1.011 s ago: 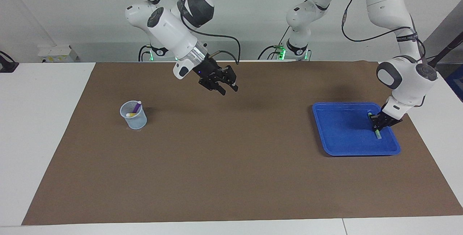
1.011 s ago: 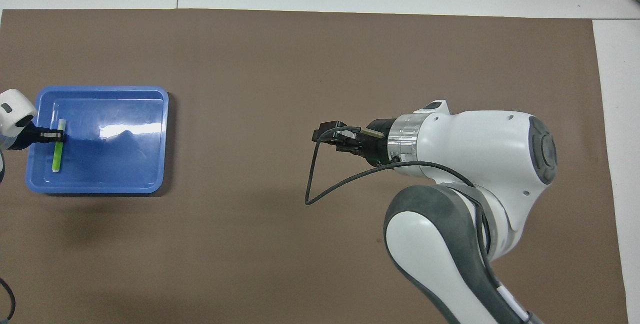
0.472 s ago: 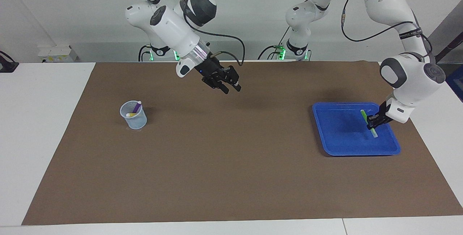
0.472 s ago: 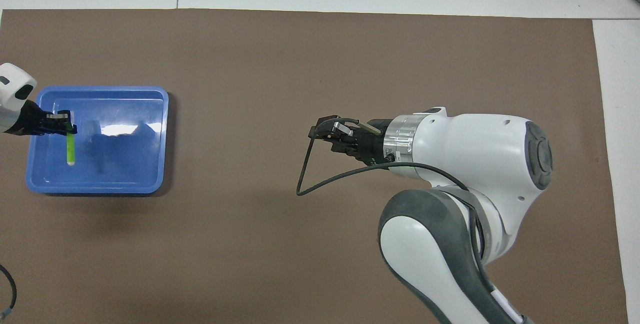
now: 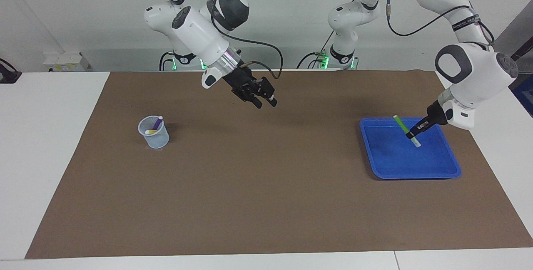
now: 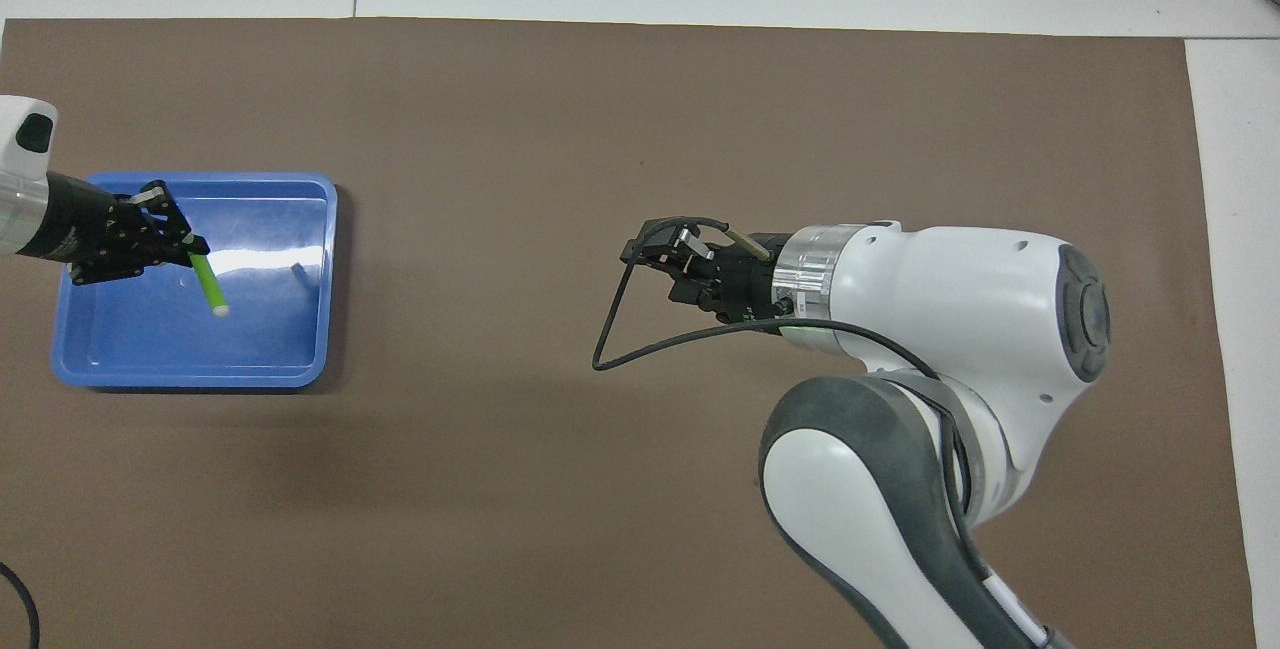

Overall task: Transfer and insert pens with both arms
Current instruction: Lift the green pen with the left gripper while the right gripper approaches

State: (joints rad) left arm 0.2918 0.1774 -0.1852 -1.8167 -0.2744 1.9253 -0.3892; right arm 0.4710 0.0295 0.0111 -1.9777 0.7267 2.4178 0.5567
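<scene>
My left gripper is clamped on the slim bright green pen with a pale whitish end, lifted over the shallow blue plastic tray at the left arm's end of the table. The pen sits tilted in the grip, pale end down, green end up

My right gripper hangs over the brown table mat about mid-table, nothing in it; can't tell from these views whether its fingers are apart or together

The purple pen and yellow pen are already standing in the small translucent pale-blue cup toward the right arm's end, so I judge green is the last one to go

Risks as I see them:
- my hold looks to be near the pale end, most of the barrel sticking out free, so the pen could pivot or slide during the carry
- handover: if my right gripper closes on a skewed barrel, or I let go before its grip is firm, the pen drops on the mat and may roll
- insertion: the cup is light and narrow, with two pens already leaning inside. An angled entry could jam on them or tip the cup

Writing: there's a dark band with pale lettering on my left forearm, too small to read. No brand or label legible on pens, tray or cup
</scene>
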